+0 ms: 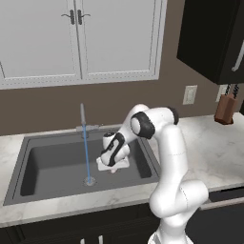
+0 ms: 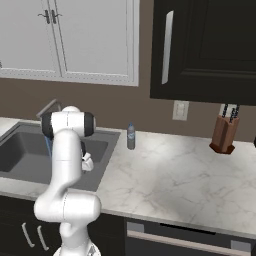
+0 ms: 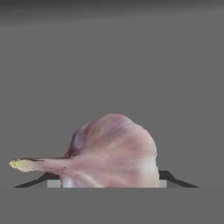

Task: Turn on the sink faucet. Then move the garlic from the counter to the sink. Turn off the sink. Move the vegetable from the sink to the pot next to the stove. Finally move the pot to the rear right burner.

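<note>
Where the left base view looks down over the arm, the dark sink sits sunk in the marble counter, its front rim near the counter's edge and its right wall just beside the arm's forearm; a thin blue stream of water falls from the faucet to the drain, left of the gripper, which hangs low inside the right part of the basin with bare basin floor to its left. The hand hides its fingers here, so this view does not settle the grip. In the right base view the arm's upper link stands in front of the sink, whose right rim meets a wide stretch of bare counter; a small bottle stands just past that rim and a knife block well off to the right by the wall. In the hand view the garlic sits right at the fingers, its bulb between the two dark tips and its stem pointing left, with grey basin floor behind; the jaws appear closed on the bulb, though the contact itself is hidden behind it.
</note>
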